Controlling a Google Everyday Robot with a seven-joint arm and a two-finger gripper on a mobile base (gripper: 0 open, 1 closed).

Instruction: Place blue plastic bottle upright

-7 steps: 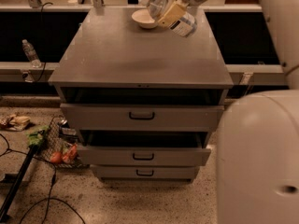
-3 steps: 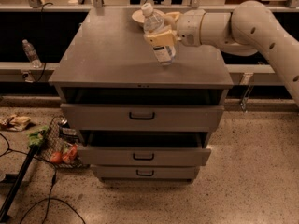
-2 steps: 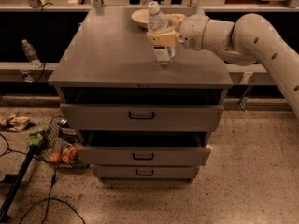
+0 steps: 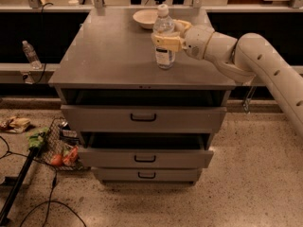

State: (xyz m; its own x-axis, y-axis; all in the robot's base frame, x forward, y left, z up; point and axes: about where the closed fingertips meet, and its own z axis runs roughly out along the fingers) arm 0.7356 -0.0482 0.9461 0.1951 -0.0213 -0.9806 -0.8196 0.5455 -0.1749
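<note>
While the claw (image 4: pixel 163 40) clamps its upper body, the blue plastic bottle (image 4: pixel 164 56) stands upright near front edge of the desk (image 4: pixel 104 56).

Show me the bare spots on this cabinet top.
Bare: the left half of the cabinet top, and the front strip before the blue plastic bottle. Crowded: back right, where the bowl sits and the pincer grips the bottle.

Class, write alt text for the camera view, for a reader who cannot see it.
A blue plastic bottle stands upright on a grey drawer cabinet, with the robot's end effector closed around its middle, reaching in from the right. A pale bowl sits behind the bottle.
</note>
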